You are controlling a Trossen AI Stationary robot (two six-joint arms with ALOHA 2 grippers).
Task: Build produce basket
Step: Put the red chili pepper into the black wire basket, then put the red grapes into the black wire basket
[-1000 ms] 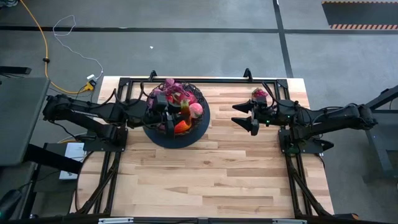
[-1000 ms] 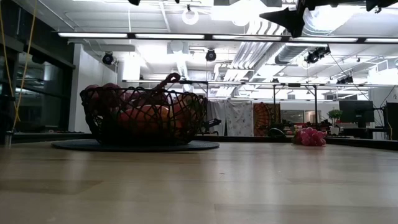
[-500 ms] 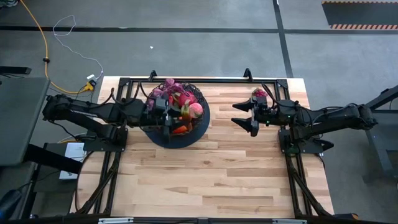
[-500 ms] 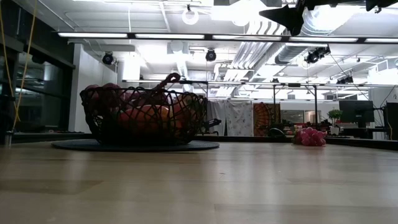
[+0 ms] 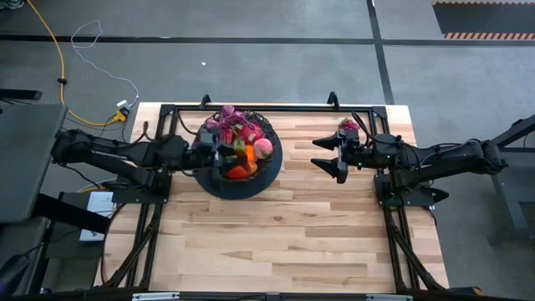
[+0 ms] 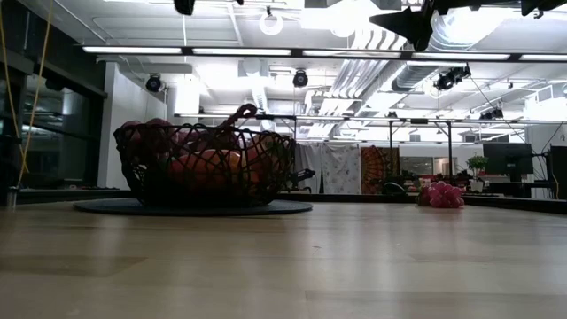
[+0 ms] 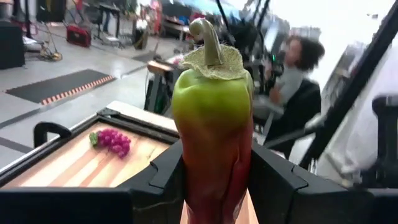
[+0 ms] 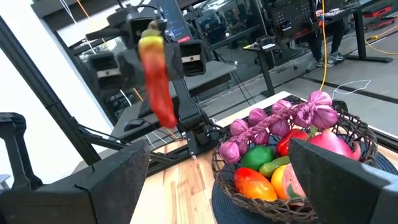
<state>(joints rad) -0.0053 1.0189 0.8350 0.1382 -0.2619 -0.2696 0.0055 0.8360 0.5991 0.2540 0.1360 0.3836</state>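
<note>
The black wire basket [image 5: 269, 167] stands on its dark round base at the table's far left and holds a braided string of purple bulbs, a green lime, a mango and pink fruits [image 8: 292, 155]. My left gripper [image 5: 222, 156] is high over the basket's left side, shut on a green-to-red pepper [image 7: 211, 118], which also shows in the right wrist view [image 8: 157, 74]. My right gripper [image 5: 328, 155] is open and empty in the air at the far right. A pink grape bunch [image 5: 349, 127] lies on the table beside it. My left gripper pinches the pepper's red lower half [image 7: 186, 186] between its two fingers, one on each side. The fingers run about level and point toward the table's right. The pepper stands upright with its stem [image 7: 208, 37] up, lifted clear above the basket.
The pink grape bunch also shows in the low view [image 6: 440, 195] and the left wrist view [image 7: 112, 140]. Black frame rails run along the table's far edge [image 5: 276, 107]. Bare wood fills the table's near half [image 5: 284, 242]. A person [image 7: 295, 68] sits beyond the table.
My left gripper has drawn back a little toward the table's left edge over the basket, still shut on the pepper, which stays upright.
</note>
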